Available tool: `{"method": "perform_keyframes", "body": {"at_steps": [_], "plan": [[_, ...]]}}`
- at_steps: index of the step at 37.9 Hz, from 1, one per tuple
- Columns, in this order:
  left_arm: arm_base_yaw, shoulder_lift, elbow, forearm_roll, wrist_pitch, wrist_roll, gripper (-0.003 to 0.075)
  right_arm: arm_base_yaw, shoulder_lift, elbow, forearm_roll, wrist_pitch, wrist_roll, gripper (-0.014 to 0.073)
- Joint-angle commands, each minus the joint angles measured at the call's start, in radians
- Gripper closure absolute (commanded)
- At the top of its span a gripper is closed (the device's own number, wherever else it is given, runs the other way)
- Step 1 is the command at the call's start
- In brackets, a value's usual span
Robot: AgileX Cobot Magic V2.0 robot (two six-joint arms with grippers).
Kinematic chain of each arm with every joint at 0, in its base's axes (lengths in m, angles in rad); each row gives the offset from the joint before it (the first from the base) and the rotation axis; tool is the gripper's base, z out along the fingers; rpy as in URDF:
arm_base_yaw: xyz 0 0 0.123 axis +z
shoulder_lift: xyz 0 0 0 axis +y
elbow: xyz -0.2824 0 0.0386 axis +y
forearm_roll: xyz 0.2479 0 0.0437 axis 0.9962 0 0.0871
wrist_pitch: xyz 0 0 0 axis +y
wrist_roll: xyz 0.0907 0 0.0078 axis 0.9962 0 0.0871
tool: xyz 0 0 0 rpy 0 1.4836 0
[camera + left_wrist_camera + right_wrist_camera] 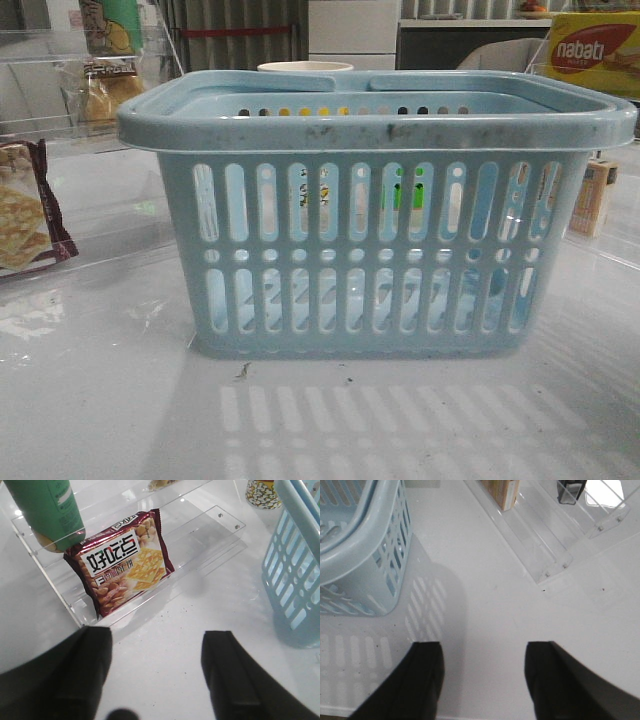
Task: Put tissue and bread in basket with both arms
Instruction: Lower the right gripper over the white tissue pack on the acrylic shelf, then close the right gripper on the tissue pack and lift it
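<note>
The light blue basket (375, 215) stands upright mid-tabletop (100, 400). The bread (108, 90) sits far back on the left, behind clear shelving. Left gripper (157, 672) and right gripper (482, 680) both hover with jaws apart, holding nothing; the tissue cannot be made out.

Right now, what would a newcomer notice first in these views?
The big blue basket fills the middle of the front view, standing upright on the white table. In the left wrist view a maroon cracker packet leans in a clear acrylic rack, with the left gripper open above bare table. The right gripper is open too, beside the basket's corner.
</note>
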Motion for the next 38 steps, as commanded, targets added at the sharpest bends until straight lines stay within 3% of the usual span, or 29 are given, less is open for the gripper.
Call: {"method": "perform_keyframes", "body": {"at_steps": [1,7,16,25,38], "plan": [[0.0,0.012,-0.031,-0.003,-0.071,0.0,0.0174,-0.001,0.041,-0.026,-0.021,-0.089,-0.005,0.0042],[0.0,0.013,-0.031,-0.003,-0.073,0.0,0.018,-0.045,0.153,-0.086,-0.041,-0.109,0.001,0.0042],[0.0,0.013,-0.031,-0.003,-0.073,0.0,0.0231,-0.175,0.442,-0.349,-0.042,-0.122,0.001,0.0042],[0.0,0.013,-0.031,-0.003,-0.073,0.0,0.0294,-0.18,0.691,-0.591,-0.087,-0.12,0.001,0.0046],[0.0,0.013,-0.031,-0.003,-0.073,0.0,0.0377,-0.18,0.928,-0.783,-0.108,-0.118,0.001,0.0046]]}}
